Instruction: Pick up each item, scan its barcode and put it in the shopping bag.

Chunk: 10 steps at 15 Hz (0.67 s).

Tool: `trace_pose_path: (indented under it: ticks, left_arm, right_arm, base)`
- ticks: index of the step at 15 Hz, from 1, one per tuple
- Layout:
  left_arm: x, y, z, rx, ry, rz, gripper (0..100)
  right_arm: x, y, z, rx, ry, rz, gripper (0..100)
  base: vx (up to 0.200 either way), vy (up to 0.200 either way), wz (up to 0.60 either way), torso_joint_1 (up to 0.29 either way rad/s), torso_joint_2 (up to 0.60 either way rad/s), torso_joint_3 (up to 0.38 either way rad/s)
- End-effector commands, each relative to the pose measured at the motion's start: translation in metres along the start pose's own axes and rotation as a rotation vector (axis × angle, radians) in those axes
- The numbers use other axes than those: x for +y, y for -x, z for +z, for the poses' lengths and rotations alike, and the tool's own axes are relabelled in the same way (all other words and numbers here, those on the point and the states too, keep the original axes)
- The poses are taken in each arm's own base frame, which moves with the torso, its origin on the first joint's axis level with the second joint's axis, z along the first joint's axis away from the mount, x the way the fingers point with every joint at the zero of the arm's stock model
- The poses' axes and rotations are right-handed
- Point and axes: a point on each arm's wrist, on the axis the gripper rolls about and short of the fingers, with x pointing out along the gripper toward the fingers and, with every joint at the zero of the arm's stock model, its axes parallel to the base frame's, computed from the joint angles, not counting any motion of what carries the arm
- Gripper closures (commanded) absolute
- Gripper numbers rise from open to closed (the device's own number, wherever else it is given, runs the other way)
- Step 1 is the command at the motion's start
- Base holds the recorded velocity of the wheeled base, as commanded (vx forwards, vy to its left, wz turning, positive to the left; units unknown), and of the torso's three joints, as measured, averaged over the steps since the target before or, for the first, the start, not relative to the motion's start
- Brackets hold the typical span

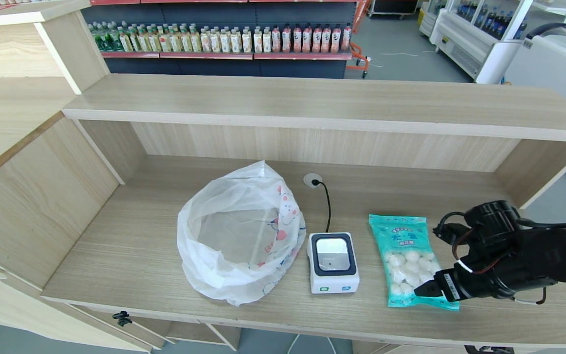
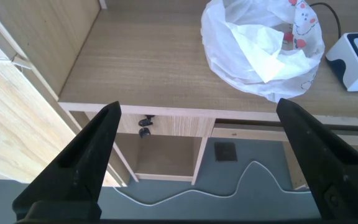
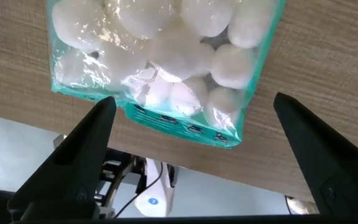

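Note:
A teal packet of white balls (image 1: 407,258) lies flat on the wooden counter (image 1: 130,255), right of the white barcode scanner (image 1: 333,263). Left of the scanner stands the white shopping bag (image 1: 241,236), its mouth wide. My right gripper (image 1: 428,289) hovers open over the packet's near end by the counter's front edge. In the right wrist view the packet (image 3: 166,56) lies between and beyond the spread fingers of that gripper (image 3: 194,149). My left gripper (image 2: 197,162) is open and holds nothing, in front of the counter's edge, short of the bag (image 2: 260,43) and scanner (image 2: 356,59).
A raised shelf (image 1: 312,105) and side walls box in the counter at back, left and right. The scanner's black cable (image 1: 327,201) runs to a grommet (image 1: 312,179) behind it. A drawer handle (image 1: 122,318) sits below the front edge. Bare counter lies left of the bag.

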Motion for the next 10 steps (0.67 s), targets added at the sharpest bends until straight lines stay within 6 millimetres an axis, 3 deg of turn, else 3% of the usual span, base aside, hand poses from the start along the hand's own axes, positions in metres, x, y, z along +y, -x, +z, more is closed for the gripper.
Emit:
trace_pose_path:
  ticks: [1, 6, 10]
  left_arm:
    - [0.0, 0.0, 0.0, 0.001, 0.0, 0.001, 0]
    - [0.0, 0.0, 0.0, 0.001, 0.0, 0.001, 0]
    - [0.0, 0.0, 0.0, 0.001, 0.0, -0.001, 0]
  right_arm:
    - [0.0, -0.001, 0.003, -0.012, -0.009, -0.004, 0]
    - [0.004, 0.004, 0.027, -0.107, -0.039, 0.086, 0]
    - [0.004, -0.012, 0.031, -0.081, -0.034, 0.107, 0]
  base:
    - [0.0, 0.0, 0.0, 0.0, 0.0, 0.0]
    - [0.0, 0.0, 0.0, 0.0, 0.0, 0.0]
    - [0.0, 0.0, 0.0, 0.0, 0.0, 0.0]
